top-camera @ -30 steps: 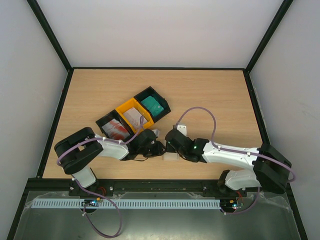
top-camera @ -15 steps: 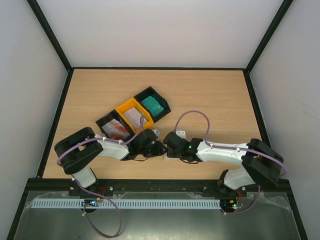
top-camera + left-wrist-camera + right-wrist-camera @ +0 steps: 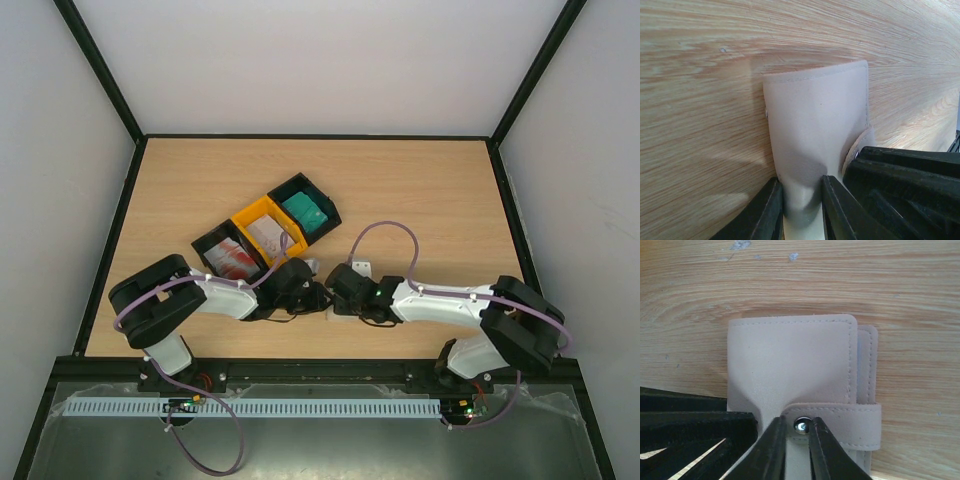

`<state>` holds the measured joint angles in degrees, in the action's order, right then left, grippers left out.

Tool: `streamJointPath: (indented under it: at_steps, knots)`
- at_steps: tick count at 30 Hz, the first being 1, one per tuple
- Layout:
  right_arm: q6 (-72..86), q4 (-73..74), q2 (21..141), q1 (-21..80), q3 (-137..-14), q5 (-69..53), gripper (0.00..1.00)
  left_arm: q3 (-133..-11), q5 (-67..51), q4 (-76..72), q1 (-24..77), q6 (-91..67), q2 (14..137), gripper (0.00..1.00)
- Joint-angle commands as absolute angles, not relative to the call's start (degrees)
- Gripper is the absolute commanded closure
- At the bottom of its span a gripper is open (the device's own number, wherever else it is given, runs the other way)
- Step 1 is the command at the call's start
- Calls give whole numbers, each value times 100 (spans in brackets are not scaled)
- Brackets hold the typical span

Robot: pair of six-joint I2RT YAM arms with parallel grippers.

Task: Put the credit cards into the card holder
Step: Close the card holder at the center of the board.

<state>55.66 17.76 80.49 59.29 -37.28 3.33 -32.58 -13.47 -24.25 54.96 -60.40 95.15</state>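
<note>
Right pincer (image 3: 797,432), having moved in over the last second, is poised to pinch the snap strap (image 3: 850,422). Left pincer (image 3: 801,197) is pinching the card holder (image 3: 815,115), lying shut just ahead of it on the bench (image 3: 700,100). Unsnapping looks imminent.

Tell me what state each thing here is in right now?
card holder, folded shut, strap snapped, lying flat.
left gripper, shut on the card holder's edge.
right gripper, slightly open over the card holder at its snap.
credit cards, all stacked in their trays.
</note>
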Motion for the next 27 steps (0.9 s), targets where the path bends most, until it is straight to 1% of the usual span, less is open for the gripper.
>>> streamJointPath:
  at_steps: [1, 4, 9, 13, 27]
  knots:
    - [5612, 2201, 8200, 5859, -3898, 551, 84, -3171, -1301, -1769, 5555, -5930, 9738, 75]
    - [5513, 2283, 8133, 5858, -4071, 633, 83, -3175, -1301, -1768, 5555, -5934, 9743, 75]
    - [5430, 2308, 8225, 5858, -4107, 646, 84, -3178, -1292, -1758, 5559, -5939, 9738, 75]
    - [5457, 2225, 8292, 5855, -3989, 553, 88, -3174, -1287, -1758, 5550, -5937, 9747, 75]
    - [5525, 2109, 8690, 5854, -3688, 376, 97, -3165, -1282, -1758, 5555, -5937, 9751, 75]
